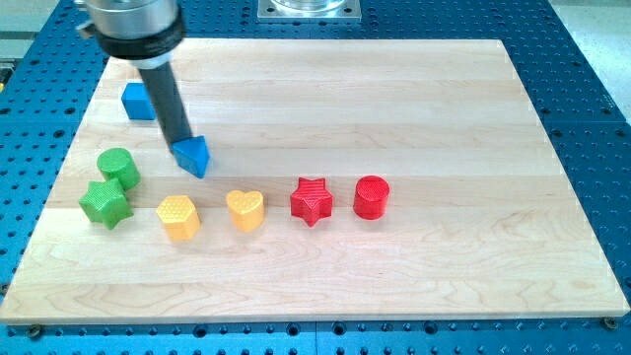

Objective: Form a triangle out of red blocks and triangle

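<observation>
A red star block [312, 200] and a red cylinder block [372, 196] sit side by side at the middle of the wooden board [444, 118]. A blue triangle block [193, 155] lies to their left, above the two yellow blocks. My tip [180, 145] touches the triangle's upper left side. The rod slants up to the view's top left.
A blue cube [137, 102] sits behind the rod at upper left. A green cylinder [117, 166] and green star [105, 202] are at far left. A yellow hexagon block [178, 217] and yellow heart [245, 209] lie left of the red star.
</observation>
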